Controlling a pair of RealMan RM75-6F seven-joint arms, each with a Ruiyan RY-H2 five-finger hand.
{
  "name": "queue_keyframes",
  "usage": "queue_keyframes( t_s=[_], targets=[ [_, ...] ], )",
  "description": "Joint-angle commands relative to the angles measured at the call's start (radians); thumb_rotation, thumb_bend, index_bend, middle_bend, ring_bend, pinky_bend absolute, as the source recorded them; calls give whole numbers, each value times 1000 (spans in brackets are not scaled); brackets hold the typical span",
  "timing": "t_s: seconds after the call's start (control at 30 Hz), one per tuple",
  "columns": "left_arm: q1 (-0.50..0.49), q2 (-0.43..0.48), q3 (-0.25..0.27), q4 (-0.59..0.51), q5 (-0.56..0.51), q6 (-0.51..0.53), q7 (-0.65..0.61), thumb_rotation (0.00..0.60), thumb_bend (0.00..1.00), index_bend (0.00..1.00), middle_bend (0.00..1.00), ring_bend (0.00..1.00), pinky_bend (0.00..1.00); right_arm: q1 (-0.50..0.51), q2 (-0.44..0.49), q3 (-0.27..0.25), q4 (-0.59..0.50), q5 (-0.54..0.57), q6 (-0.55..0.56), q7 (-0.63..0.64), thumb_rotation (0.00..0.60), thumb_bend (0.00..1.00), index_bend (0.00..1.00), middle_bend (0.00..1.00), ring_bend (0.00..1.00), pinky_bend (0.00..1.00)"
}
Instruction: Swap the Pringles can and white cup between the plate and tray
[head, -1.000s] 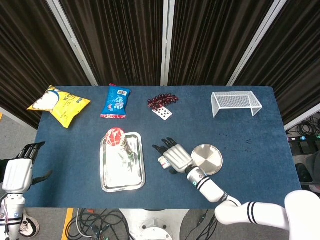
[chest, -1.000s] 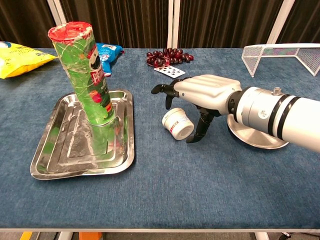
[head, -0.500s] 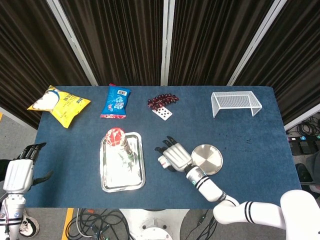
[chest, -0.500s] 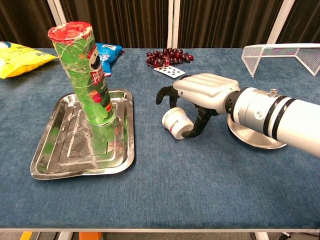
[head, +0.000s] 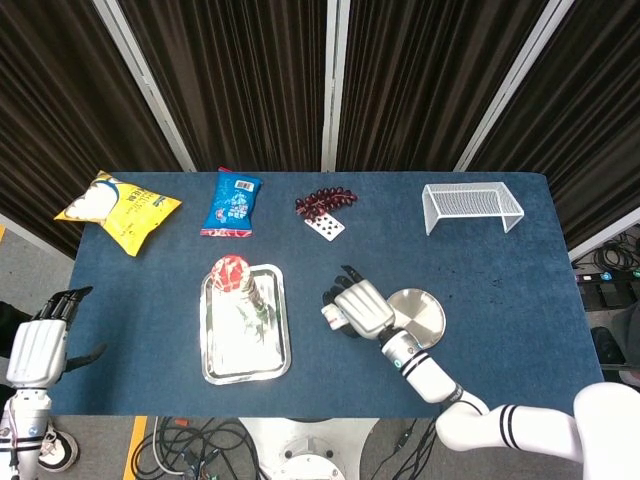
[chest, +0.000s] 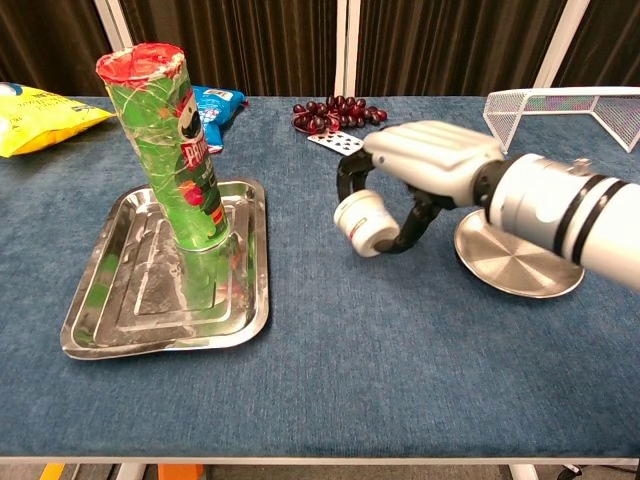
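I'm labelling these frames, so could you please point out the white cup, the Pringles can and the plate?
white cup (chest: 362, 223), chest view, on its side wall.
Pringles can (chest: 178, 165), chest view, mid green body.
plate (chest: 515, 262), chest view, bare centre.

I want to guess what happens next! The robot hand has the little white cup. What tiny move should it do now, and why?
Probably carry the white cup left toward the tray. The right hand grips it above the table, the plate lies bare, and the Pringles can stands upright on the tray.
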Motion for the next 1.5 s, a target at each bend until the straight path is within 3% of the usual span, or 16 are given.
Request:
queue_keyframes(
  t_s=[0.03,0.3,0.6,0.77,0.87,0.93,1.0,1.2,1.37,1.5],
  targets=[
    [2,1,-1,-3,6,1,0,600,107,147,192,156,406,-38,55,-14,-39,-12,45,2,600,204,401,521,211,92],
    [2,0,-6,-11,19,-4,11,600,106,148,192,156,406,-126,138,-62,-32,11,87,45,600,204,401,520,211,92],
    [4,0,-12,-16,21,-11,18,600,106,148,192,156,406,-163,141,-81,22,14,70,107,600,189,373,514,205,86],
    [7,1,-15,-18,22,-11,16,600,106,148,192,156,406,-168,169,-83,5,24,38,127,600,96,174,384,91,8],
    [7,2,-15,-19,21,-15,16,600,102,148,192,156,406,-171,197,-86,-18,46,17,120,600,16,33,201,8,0],
    [8,3,-16,-20,21,-17,17,600,99,148,192,156,406,-180,212,-85,-35,50,24,122,600,0,0,96,0,0],
    [12,4,-14,-20,22,-14,18,600,95,148,192,156,406,-191,227,-84,-48,43,38,134,600,0,0,60,0,0],
    [23,7,-13,-19,27,0,20,600,95,148,192,156,405,-276,316,-93,-115,-29,177,203,600,0,0,43,0,0],
    [45,17,14,-22,51,12,10,600,94,148,192,154,386,-432,386,-149,-130,-111,398,238,600,0,0,27,0,0],
    [64,3,39,26,95,41,34,600,94,160,188,97,304,-555,401,-199,-94,-132,519,293,600,0,0,1,0,0]
  ],
)
